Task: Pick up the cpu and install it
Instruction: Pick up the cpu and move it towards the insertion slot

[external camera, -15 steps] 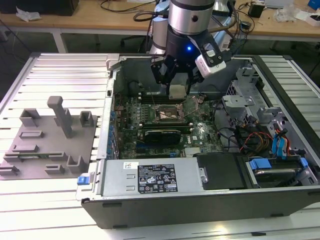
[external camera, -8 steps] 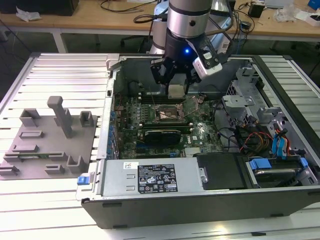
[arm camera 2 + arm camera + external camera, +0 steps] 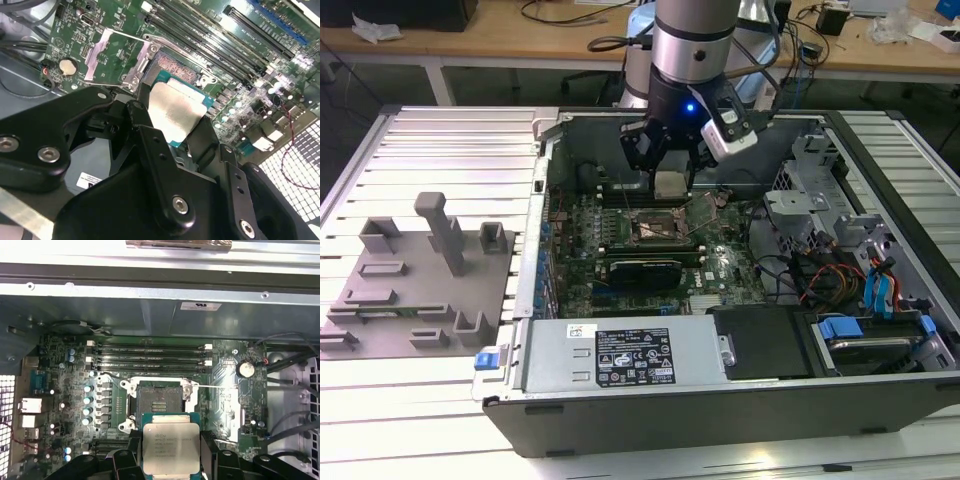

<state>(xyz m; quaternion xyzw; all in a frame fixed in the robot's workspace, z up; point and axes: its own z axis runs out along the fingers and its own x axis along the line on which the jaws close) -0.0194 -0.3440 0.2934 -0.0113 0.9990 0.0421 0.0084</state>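
The cpu [image 3: 171,442] is a flat square chip with a silvery top plate and a thin teal rim. My gripper [image 3: 171,452] is shut on it, one black finger [image 3: 134,449] on each side. In the exterior view the gripper [image 3: 669,178] hangs inside the open computer case, holding the cpu [image 3: 669,185] a little above the motherboard. The empty socket [image 3: 160,401] lies just beyond the chip, its metal load plate [image 3: 107,55] swung open. In the second wrist view the cpu [image 3: 175,112] sits level between the fingers [image 3: 205,137], beside the socket [image 3: 170,67].
Memory slots [image 3: 150,355] run along one side of the socket. A long black expansion card [image 3: 645,270] lies nearer the power supply [image 3: 630,355]. Drive bays and cables [image 3: 860,290] fill the exterior view's right. Grey fixture blocks [image 3: 420,270] stand outside the case on the left.
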